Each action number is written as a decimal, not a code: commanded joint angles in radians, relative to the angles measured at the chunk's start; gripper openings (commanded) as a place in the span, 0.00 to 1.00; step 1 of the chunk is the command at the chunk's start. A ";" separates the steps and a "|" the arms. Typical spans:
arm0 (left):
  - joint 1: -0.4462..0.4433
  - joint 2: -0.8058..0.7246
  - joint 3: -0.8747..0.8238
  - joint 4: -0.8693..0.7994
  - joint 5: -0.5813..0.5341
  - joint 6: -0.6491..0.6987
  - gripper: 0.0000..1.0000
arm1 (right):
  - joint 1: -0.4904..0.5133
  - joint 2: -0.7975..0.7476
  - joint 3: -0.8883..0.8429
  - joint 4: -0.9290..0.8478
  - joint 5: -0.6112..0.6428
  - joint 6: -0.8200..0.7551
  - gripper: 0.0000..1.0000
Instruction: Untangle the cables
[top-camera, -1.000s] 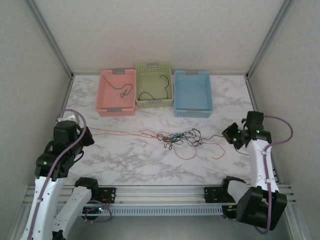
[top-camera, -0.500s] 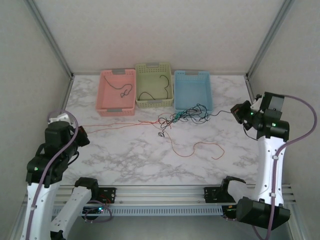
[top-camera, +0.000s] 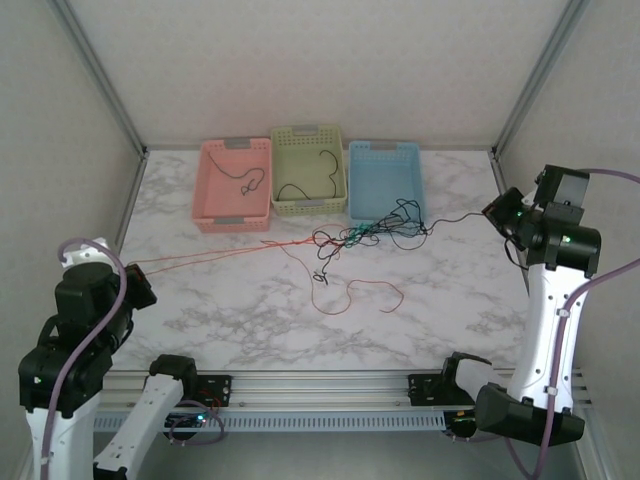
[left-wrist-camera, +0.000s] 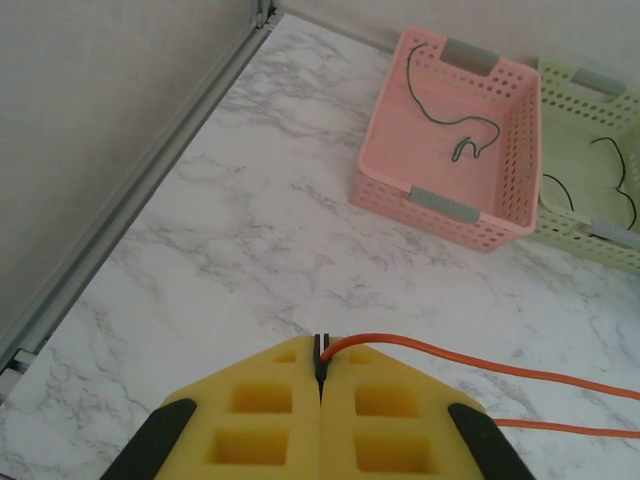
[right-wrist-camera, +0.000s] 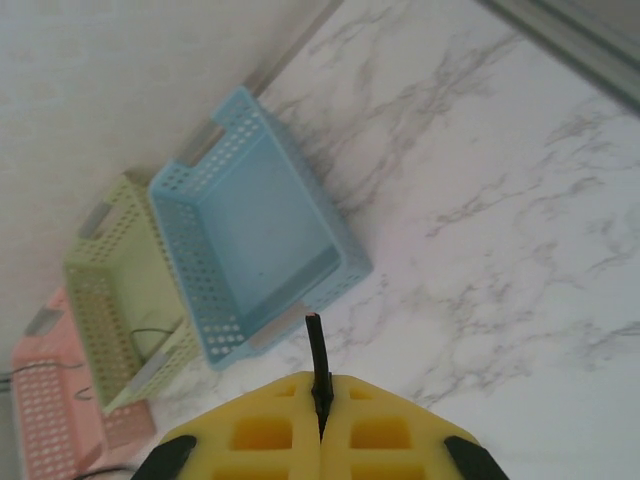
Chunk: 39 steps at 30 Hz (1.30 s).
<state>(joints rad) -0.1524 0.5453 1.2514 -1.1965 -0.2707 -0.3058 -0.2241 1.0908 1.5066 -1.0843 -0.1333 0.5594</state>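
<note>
Left wrist view: the left jaws are pressed together, pinching a red-orange cable (left-wrist-camera: 450, 352); in the right wrist view the right jaws pinch a black cable (right-wrist-camera: 317, 345); the tangle of cables (top-camera: 365, 235) stretches between them across the table (top-camera: 250, 320), at the blue basket's (top-camera: 386, 185) near edge.

The cables (top-camera: 365, 236), hair-thin red-orange, black and green wires, bunch in a knot just before the blue basket (top-camera: 385, 180), two red-orange strands stretched leftward, one black strand rightward.
</note>
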 joint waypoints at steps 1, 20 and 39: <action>0.011 -0.021 0.025 -0.069 -0.101 0.026 0.00 | -0.022 0.013 0.019 -0.023 0.210 -0.037 0.00; -0.100 -0.049 0.046 -0.098 -0.347 0.031 0.00 | -0.220 0.192 -0.242 0.162 0.377 0.033 0.00; -0.110 0.051 -0.037 0.223 0.452 -0.019 0.00 | 0.059 0.010 -0.279 0.168 -0.074 0.070 0.00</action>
<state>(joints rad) -0.2569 0.5964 1.1980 -1.0851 -0.0826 -0.3111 -0.2234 1.1366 1.1664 -0.8806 -0.1158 0.6182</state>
